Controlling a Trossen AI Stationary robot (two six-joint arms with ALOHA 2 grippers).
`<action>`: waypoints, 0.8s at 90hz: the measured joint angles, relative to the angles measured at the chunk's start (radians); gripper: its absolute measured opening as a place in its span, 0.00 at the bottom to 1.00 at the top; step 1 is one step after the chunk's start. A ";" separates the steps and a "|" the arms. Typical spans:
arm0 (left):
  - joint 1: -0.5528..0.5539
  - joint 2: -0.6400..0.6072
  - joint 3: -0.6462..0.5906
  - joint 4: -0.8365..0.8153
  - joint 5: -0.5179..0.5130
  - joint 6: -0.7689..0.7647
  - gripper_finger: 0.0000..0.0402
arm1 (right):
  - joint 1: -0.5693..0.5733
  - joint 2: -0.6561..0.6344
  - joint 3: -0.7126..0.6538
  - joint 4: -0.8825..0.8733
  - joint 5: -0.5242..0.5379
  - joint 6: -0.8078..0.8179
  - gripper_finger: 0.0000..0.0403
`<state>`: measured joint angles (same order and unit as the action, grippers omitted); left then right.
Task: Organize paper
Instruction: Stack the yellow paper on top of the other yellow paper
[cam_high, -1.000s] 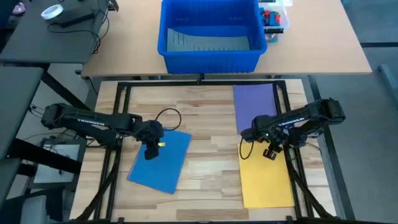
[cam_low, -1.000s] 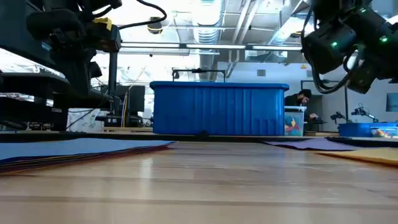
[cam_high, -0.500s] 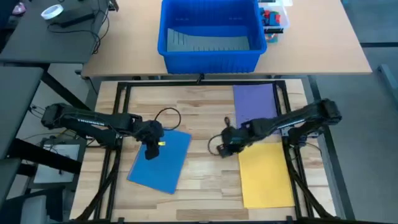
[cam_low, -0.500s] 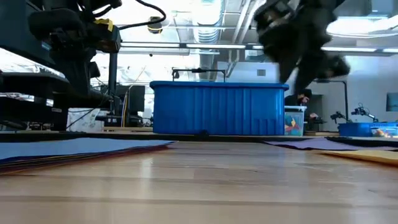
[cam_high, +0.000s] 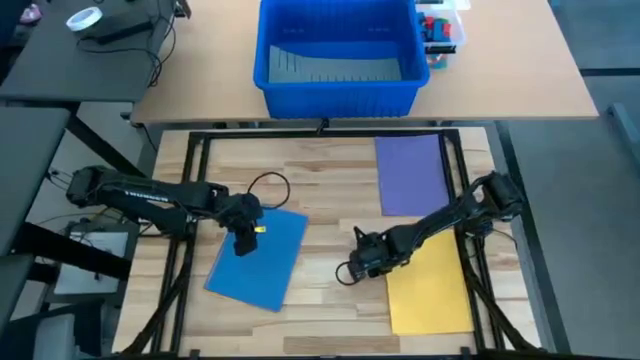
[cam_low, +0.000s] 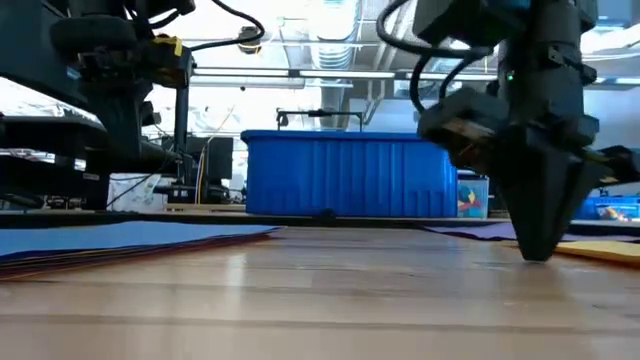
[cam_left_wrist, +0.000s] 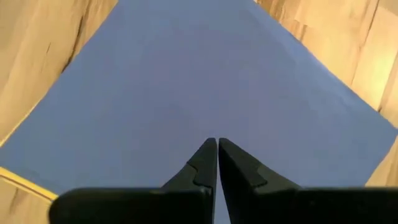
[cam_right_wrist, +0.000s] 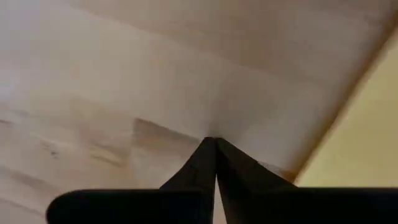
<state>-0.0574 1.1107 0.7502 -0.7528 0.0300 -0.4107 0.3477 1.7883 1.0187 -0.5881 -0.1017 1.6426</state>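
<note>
Since the earlier frame, right gripper (cam_high: 362, 262) has swung down off the yellow sheet (cam_high: 430, 290) to the bare table (cam_high: 330, 190) just beside that sheet's edge. Low view: its closed tips (cam_low: 540, 255) touch the wood. Left wrist view: left gripper (cam_left_wrist: 217, 144), fingers together, hangs over the blue sheet (cam_left_wrist: 186, 81). Right wrist view: fingers together beside yellow paper.

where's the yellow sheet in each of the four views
High view: yellow sheet lies lower right on the table, below the purple sheet.
Low view: a thin yellow edge at far right.
Left wrist view: not in it.
Right wrist view: fills the right edge.
Shared landmark: the right gripper, tips on bare wood beside the sheet's edge.
</note>
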 joint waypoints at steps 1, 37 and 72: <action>0.000 0.000 0.000 0.000 0.000 0.004 0.00 | 0.000 0.000 0.000 -0.002 0.001 0.005 0.00; 0.001 0.000 0.000 -0.028 -0.006 0.051 0.00 | 0.075 -0.005 0.000 -0.134 -0.035 0.144 0.00; 0.001 0.000 0.000 -0.028 -0.009 0.053 0.00 | 0.039 -0.002 0.076 -0.128 -0.034 0.078 0.00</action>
<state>-0.0563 1.1110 0.7502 -0.7807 0.0208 -0.3580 0.3869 1.7866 1.0948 -0.7164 -0.1360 1.7204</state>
